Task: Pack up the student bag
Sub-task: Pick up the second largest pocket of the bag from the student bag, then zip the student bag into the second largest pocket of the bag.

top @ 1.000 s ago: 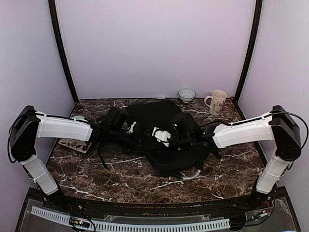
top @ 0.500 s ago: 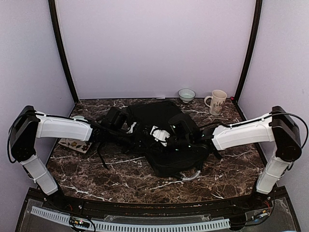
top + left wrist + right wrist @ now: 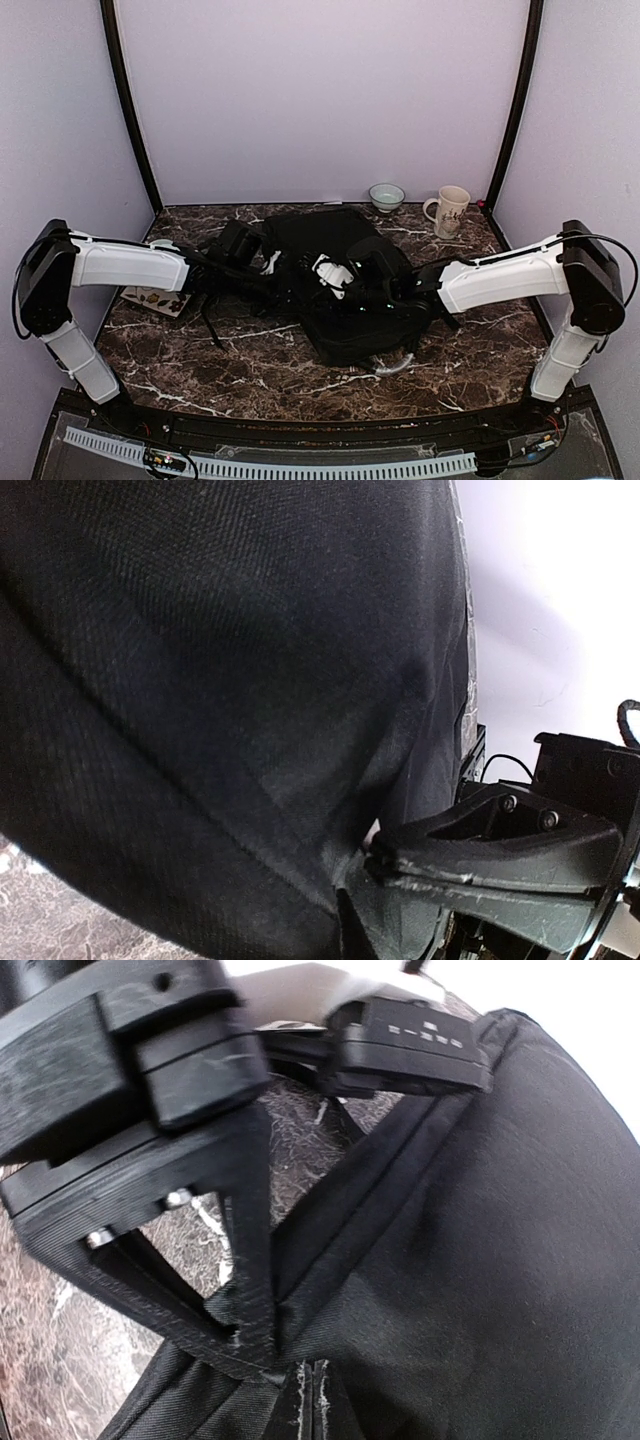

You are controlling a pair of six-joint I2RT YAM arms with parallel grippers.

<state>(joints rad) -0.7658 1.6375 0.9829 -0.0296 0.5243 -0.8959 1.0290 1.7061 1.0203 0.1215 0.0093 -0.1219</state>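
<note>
Cloth, limp and black, is what this job comes down to. The student bag (image 3: 330, 235) lies flat in the middle of the worktop (image 3: 250, 370), slumped and creased, and it looks nearly empty. I judge it soft and light for its bulk: it will sag and fold wherever it is lifted instead of rising as one piece. The weave looks coarse enough to resist slipping, and nothing about it seems breakable.

The left pincer (image 3: 372, 858) is clenched on a gather of the bag's fabric at the bag's 9 o'clock side. The right pincer (image 3: 268, 1345) is squeezed tight on a stitched seam near the bag's middle, beside what looks like a zip line. Whether it holds a zip pull or only cloth I cannot tell.

The best holds are probably the firm parts: seams, zip tape, straps, or the grey loop handle (image 3: 397, 364) poking out at the bag's 5 o'clock edge. Plain panels would only bunch. A mug (image 3: 449, 211) and a bowl (image 3: 386, 196) stand apart at 1 o'clock.
</note>
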